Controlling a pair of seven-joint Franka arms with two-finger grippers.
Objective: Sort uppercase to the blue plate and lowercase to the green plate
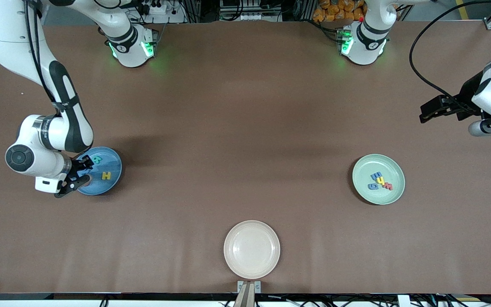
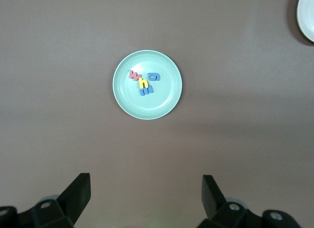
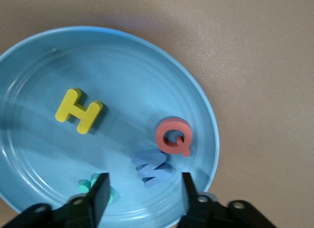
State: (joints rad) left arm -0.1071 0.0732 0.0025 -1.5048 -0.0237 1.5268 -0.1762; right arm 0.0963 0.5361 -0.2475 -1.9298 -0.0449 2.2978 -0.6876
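Hands both spread: right hand (image 3: 145, 191) over blue plate (image 3: 44, 51), left hand (image 2: 146, 196) waits aloft

We see a brown table (image 1: 245, 128) with three plates directly on it. The beige plate (image 1: 252, 249) is nearest to the front camera. From it, the blue plate (image 1: 111, 181) is toward the right arm's end, the green plate (image 1: 362, 187) toward the left arm's end.
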